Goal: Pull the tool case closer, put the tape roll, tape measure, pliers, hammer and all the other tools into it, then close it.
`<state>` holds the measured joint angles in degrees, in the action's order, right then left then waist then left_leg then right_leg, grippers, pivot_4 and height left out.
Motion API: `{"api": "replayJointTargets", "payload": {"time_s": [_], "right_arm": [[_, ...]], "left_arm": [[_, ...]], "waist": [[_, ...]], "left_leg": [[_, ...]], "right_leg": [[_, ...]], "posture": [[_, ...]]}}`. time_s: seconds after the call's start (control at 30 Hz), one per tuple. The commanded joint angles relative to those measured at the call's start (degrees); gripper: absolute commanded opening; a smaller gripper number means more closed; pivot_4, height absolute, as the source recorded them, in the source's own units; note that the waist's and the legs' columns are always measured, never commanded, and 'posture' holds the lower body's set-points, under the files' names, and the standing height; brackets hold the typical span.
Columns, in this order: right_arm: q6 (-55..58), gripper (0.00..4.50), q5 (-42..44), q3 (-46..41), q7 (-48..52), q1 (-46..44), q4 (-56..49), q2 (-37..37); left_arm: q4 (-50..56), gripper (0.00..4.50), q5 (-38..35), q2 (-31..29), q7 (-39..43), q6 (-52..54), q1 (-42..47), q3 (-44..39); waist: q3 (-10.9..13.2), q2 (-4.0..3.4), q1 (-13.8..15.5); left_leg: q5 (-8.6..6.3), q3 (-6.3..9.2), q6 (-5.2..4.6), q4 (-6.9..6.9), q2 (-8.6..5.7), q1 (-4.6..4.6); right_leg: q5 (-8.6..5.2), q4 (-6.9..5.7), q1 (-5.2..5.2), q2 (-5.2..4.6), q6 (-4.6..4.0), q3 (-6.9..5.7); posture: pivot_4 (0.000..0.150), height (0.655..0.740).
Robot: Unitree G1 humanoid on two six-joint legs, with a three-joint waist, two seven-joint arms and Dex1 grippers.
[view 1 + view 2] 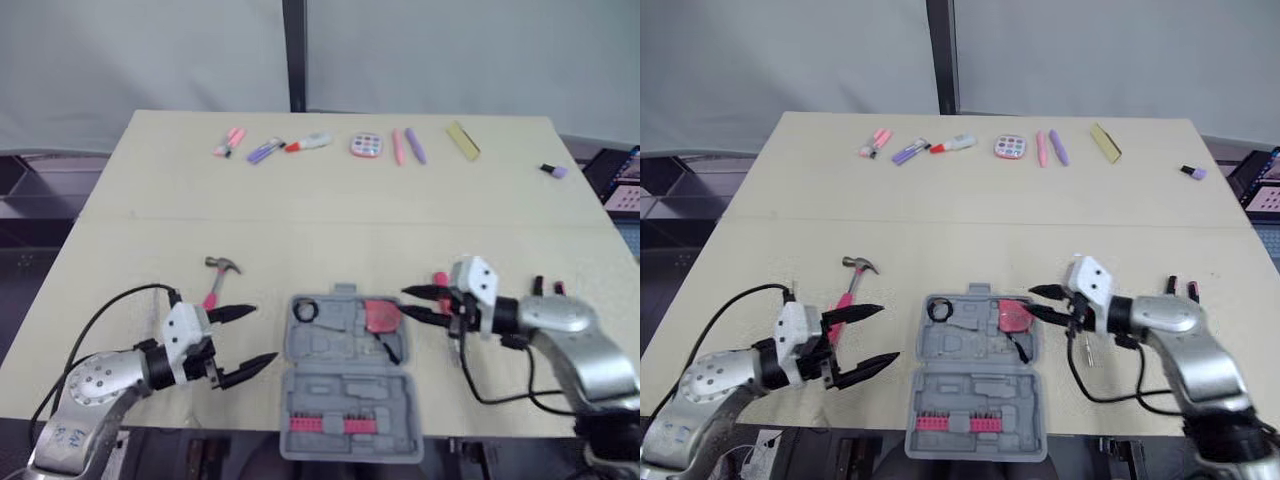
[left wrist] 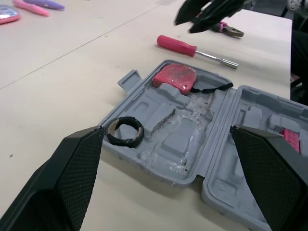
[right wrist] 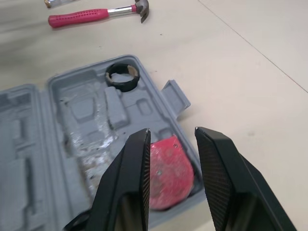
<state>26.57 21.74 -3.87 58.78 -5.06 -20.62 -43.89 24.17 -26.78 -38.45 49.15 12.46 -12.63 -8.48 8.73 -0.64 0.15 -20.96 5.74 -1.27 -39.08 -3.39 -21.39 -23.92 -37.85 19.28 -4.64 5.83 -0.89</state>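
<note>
Hammer (image 1: 217, 279) left of open tool case (image 1: 340, 396); pens (image 1: 265, 150) along far edge.

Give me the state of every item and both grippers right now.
tool case: open, flat on the table.
tape roll: in the case.
tape measure: in the case.
hammer: on the table, outside.
screwdriver: on the table, outside.
pliers: on the table, outside.
left gripper: jaws open, empty.
right gripper: jaws part shut, empty.

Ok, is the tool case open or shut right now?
Open. The case lies flat with both halves spread, and the tape roll and red tape measure sit in its moulded recesses.
</note>
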Motion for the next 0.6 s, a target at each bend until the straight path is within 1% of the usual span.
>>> {"api": "replayJointTargets", "payload": {"time_s": [0.03, 0.1, 0.17, 0.2, 0.27, 0.4, 0.43, 0.47, 0.53, 0.6], "right_arm": [[6.6, 1.58, 6.3, -6.4, -1.2, 8.2, -10.2, -2.1], [9.5, 1.58, 8.7, -10.2, -2.5, 14.4, -14.0, -2.1], [9.4, 1.58, 8.0, -13.2, -2.9, 22.1, -16.5, -1.9], [9.3, 1.58, 7.9, -14.1, -3.1, 24.4, -17.3, -1.8], [9.3, 1.58, 8.4, -15.4, -3.5, 28.4, -18.1, -1.2], [6.9, 1.58, 6.2, -15.3, -2.8, 36.3, -17.0, -0.6], [6.7, 2.12, 6.0, -15.3, -2.8, 37.3, -16.7, -0.6], [6.4, 2.36, 6.1, -15.4, -2.8, 38.0, -16.5, -0.5], [5.7, 3.17, 6.2, -15.6, -2.9, 38.6, -16.5, -0.4], [4.7, 4.23, 5.8, -15.4, -2.9, 39.1, -16.2, -0.5]], "left_arm": [[2.5, 4.5, -0.7, 0.3, -0.7, -0.4, -4.0, -3.1], [2.7, 4.5, -0.2, 1.0, -1.2, -1.0, -6.7, -4.1], [2.4, 4.5, 0.9, 1.7, -1.1, -2.8, -10.4, -4.7], [2.4, 4.5, 1.2, 2.0, -1.1, -3.3, -11.4, -4.9], [2.3, 4.5, 1.9, 2.4, -0.5, -5.0, -13.7, -4.9], [0.2, 4.5, 4.4, 2.5, 1.0, -9.6, -17.4, -4.8], [-0.4, 4.5, 4.8, 2.6, 1.0, -10.4, -17.8, -5.0], [-1.1, 4.5, 4.6, 2.6, 1.4, -10.8, -18.1, -5.1], [-1.8, 4.5, 4.3, 2.8, 1.8, -11.7, -18.3, -5.2], [-2.8, 4.5, 4.7, 3.2, 1.9, -13.7, -18.2, -5.3]], "waist": [[0.0, 0.01, 0.1], [0.0, 0.01, 0.1], [0.0, -0.03, 0.2], [0.0, -0.02, 0.3], [0.1, 0.01, 0.3], [0.1, 0.01, 0.7], [0.1, 0.01, 0.7], [0.1, 0.01, 0.8], [0.1, 0.01, 1.0], [0.1, 0.01, 1.1]], "left_leg": [[0.0, -0.01, 0.0, 0.01, 0.0, -0.04], [0.0, -0.06, -0.01, -0.05, 0.0, -0.04], [0.01, -0.05, -0.02, -0.05, 0.05, 0.08], [0.01, -0.05, -0.02, -0.02, 0.09, 0.15], [0.0, -0.04, -0.03, -0.01, 0.09, 0.21], [0.0, -0.07, -0.03, -0.01, 0.08, 0.21], [0.0, -0.08, -0.03, -0.01, 0.08, 0.21], [0.0, -0.08, -0.03, -0.01, 0.08, 0.21], [0.0, -0.08, -0.03, -0.01, 0.08, 0.21], [0.0, -0.08, -0.03, -0.01, 0.08, 0.21]], "right_leg": [[0.0, 0.1, -0.05, 0.0, 0.0, -0.01], [0.0, 0.23, -0.2, 0.01, 0.0, 0.0], [0.0, 0.78, -0.62, 0.05, 0.0, -0.03], [0.0, 0.98, -0.76, 0.08, 0.0, -0.03], [0.0, 1.0, -0.83, 0.1, 0.0, -0.03], [0.0, 1.26, -0.89, 0.1, 0.0, -0.02], [0.0, 1.34, -0.9, 0.09, 0.0, -0.01], [0.0, 1.35, -0.9, 0.1, 0.0, -0.02], [0.0, 1.36, -0.9, 0.09, 0.0, -0.01], [0.0, 1.37, -0.9, 0.09, 0.0, -0.01]], "posture": [[0.15, 0.7134], [0.15, 0.7134], [0.15, 0.7134], [0.15, 0.7134], [0.15, 0.7134], [0.15, 0.7134], [0.15, 0.7134], [0.15, 0.7134], [0.15, 0.7134], [0.15, 0.7134]]}}
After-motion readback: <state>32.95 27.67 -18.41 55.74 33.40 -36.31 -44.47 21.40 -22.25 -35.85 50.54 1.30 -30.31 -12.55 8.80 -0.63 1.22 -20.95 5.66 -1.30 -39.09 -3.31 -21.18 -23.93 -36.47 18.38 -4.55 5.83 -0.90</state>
